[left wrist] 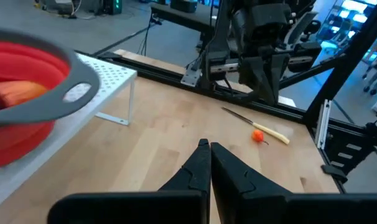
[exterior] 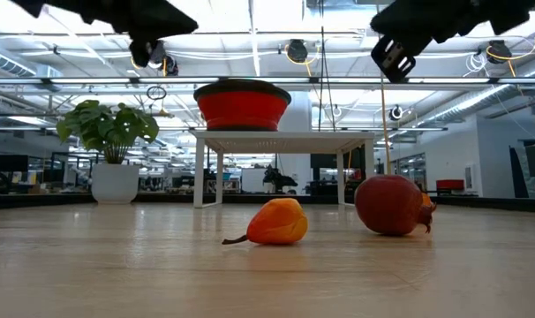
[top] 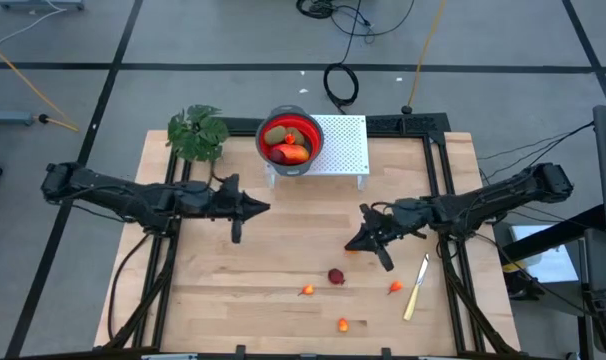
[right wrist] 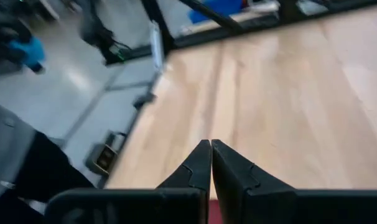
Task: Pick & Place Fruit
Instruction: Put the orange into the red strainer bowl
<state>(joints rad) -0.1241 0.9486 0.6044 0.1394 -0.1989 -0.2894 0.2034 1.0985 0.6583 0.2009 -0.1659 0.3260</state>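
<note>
Although several fruits are already gathered in the red bowl (top: 289, 141) at twelve o'clock, the dark red round (top: 336, 276) and three small orange bits remain at six o'clock. Left gripper (top: 260, 208) and right gripper (top: 353, 243) are seen closed, empty.

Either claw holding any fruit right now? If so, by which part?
Nothing held. The left claw and right claw are both shut with no fruit between their fingers, above the table.
</note>
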